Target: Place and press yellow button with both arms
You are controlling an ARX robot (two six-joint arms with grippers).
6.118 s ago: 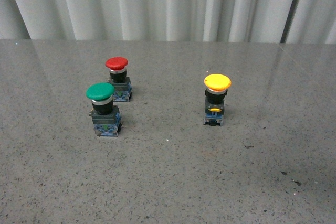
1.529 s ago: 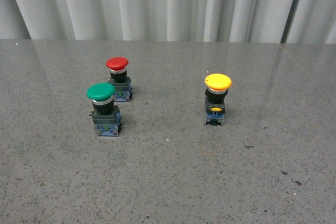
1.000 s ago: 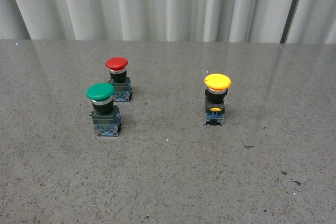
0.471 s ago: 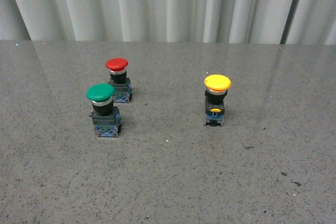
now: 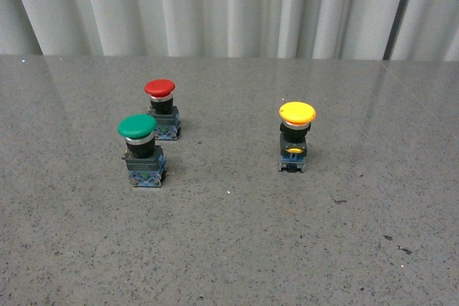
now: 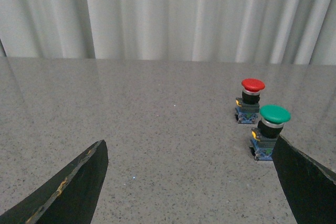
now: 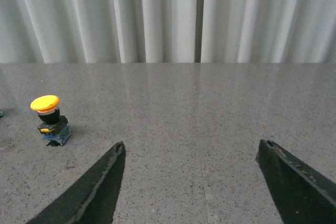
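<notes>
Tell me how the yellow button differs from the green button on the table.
The yellow button has a yellow cap; the green button has a green one. The yellow button stands alone to the right; the green one stands to the left, just in front of the red button. Both stand upright, with mushroom caps, black bodies and blue-grey bases.

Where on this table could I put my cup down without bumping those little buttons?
The widest bare tabletop is the near strip in front of all three buttons. The gap between the green button and the yellow button is also free. It is tight only where the red button stands just behind the green one.
</notes>
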